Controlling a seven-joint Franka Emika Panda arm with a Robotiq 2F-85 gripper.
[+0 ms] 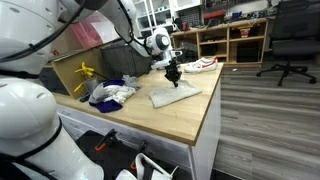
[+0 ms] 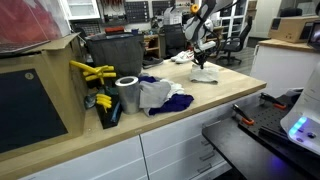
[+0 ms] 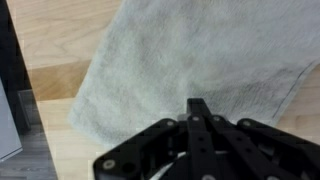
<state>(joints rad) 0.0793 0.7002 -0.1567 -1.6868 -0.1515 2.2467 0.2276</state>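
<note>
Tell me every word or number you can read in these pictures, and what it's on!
None can be read.
The grey towel under the pincer is plain, with no label.
The black pincer shows no brand.
Anything on the shelves at the back is too small and blurred to read.

Grey towel (image 3: 190, 55) cut off at the wrist view's top edge; fingers (image 3: 200, 118) dark and blurred.
</note>
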